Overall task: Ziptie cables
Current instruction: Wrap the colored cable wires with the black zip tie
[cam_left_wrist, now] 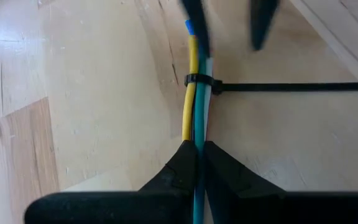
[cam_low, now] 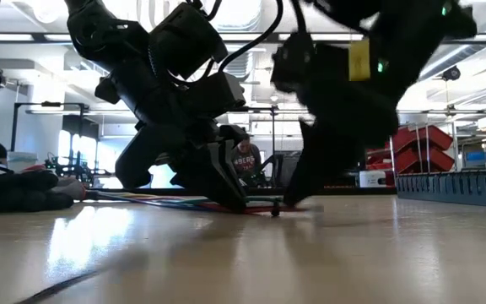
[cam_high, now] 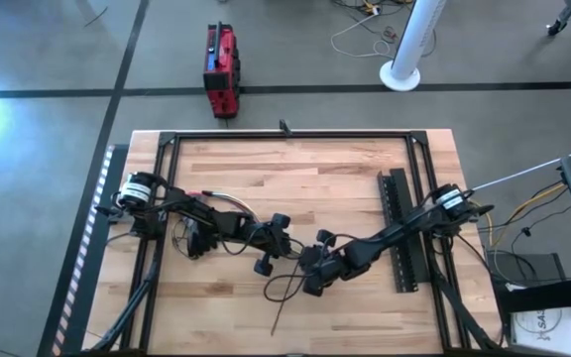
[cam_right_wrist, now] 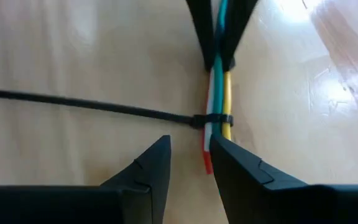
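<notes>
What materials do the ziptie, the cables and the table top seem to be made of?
The ziptie: probably plastic, a thin matte black strip cinched around the bundle. The cables: smooth, slightly glossy yellow, green and white insulation, likely plastic. The table: light wood, with visible grain and plank seams.

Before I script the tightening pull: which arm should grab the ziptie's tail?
Right, probably. The left gripper is shut on the cables; the right gripper is open beside the ziptie.
</notes>
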{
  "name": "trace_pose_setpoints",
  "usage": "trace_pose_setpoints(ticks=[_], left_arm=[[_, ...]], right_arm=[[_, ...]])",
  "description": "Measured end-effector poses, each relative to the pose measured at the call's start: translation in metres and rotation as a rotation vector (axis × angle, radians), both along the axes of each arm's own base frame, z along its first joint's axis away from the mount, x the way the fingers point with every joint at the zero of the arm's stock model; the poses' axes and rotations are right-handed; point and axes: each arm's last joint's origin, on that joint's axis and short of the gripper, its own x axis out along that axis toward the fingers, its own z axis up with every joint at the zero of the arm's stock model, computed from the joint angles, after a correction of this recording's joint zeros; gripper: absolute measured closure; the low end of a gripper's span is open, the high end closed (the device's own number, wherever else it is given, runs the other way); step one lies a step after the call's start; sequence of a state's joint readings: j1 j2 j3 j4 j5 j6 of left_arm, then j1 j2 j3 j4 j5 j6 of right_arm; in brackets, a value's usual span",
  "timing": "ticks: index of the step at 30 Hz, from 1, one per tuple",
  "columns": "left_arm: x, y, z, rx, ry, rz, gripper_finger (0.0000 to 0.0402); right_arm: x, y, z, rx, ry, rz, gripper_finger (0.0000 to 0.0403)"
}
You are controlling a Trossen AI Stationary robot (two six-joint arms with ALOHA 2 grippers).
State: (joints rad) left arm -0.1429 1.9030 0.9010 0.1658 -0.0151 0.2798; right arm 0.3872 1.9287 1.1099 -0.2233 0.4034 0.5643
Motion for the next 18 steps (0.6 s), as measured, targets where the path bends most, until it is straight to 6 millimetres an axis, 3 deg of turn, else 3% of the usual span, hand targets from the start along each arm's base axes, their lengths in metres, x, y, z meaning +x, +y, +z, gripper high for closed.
trace_pose_setpoints(ticks=[6, 15, 18], left_arm=[[0.0, 0.0, 0.0, -0.001, -0.001, 0.0, 0.0395], [0.0, 0.0, 0.0, 0.0, -0.002, -0.001, 0.0395], [0.0, 0.0, 0.0, -0.001, -0.003, -0.001, 0.0395]], right_arm=[[0.001, 0.0, -0.009, -0.041, 0.01, 0.019, 0.0297], [0.005, 0.001, 0.006, -0.057, 0.031, 0.049, 0.0284], [0.005, 0.0, -0.002, -0.073, 0.057, 0.054, 0.0287]])
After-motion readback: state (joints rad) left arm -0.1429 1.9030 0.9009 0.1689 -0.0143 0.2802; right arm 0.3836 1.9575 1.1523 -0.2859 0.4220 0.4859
